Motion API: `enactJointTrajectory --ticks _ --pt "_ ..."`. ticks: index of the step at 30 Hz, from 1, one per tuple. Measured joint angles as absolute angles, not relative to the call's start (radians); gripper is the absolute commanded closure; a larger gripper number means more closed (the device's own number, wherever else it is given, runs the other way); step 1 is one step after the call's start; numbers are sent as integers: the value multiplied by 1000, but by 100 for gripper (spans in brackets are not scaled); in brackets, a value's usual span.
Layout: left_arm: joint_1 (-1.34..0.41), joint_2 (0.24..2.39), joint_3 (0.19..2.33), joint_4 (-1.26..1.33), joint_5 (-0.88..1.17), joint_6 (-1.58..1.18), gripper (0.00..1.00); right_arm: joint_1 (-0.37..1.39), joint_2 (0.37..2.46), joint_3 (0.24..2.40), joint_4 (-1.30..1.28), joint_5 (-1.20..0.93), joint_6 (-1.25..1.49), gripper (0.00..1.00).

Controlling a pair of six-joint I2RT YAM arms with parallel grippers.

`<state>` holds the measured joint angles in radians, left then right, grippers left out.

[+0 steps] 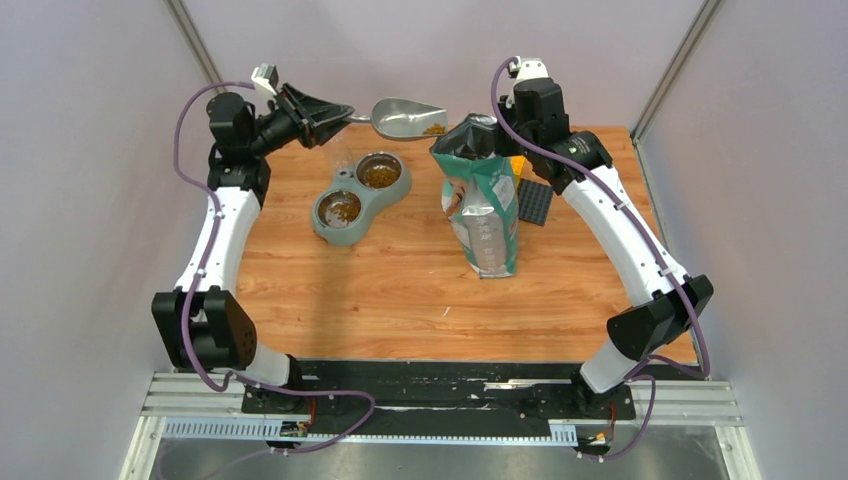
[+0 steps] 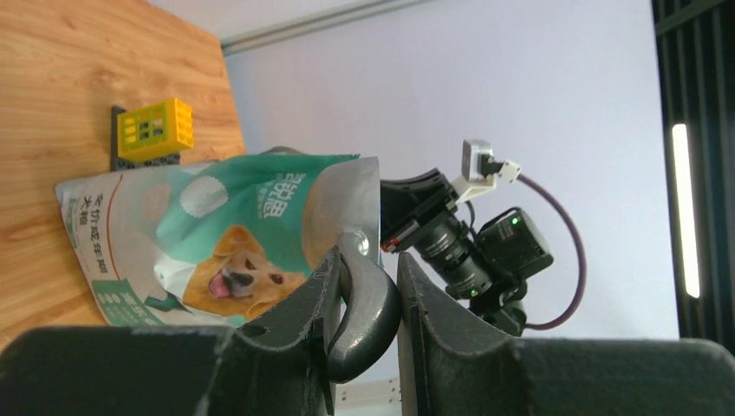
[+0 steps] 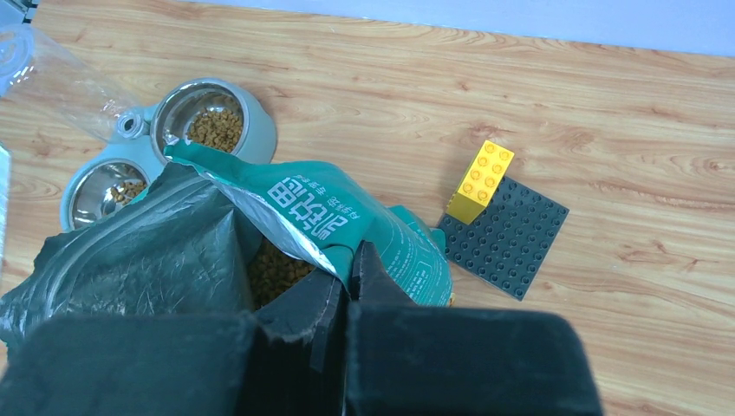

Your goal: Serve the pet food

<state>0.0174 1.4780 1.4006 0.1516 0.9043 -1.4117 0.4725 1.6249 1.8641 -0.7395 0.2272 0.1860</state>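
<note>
At the upper middle of the top view, the left gripper is holding the grey scoop by its handle, over the far edge of the table. In the left wrist view its fingers are clamping the handle from both sides. A little pet food is lying at the right end of the scoop. More of it is sitting in both cups of the grey double bowl, which is standing left of centre, below the scoop in the frame. Right of the bowl, the green-and-white bag is standing upright with its mouth open. The right gripper is pinching the top edge of the bag, its fingers closed on the foil. Kibble is also showing inside the bag. Near the bag, on the right, a yellow brick is resting on the corner of a dark studded plate.
</note>
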Motion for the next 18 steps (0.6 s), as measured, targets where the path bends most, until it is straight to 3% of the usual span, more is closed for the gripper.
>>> enactJointTrajectory --ticks 9,18 --pt "150 1400 1353 208 905 -1460 100 472 1623 1863 -739 227 186 100" --pt "334 1269 1134 180 920 -1410 100 467 1623 1863 -740 226 185 100"
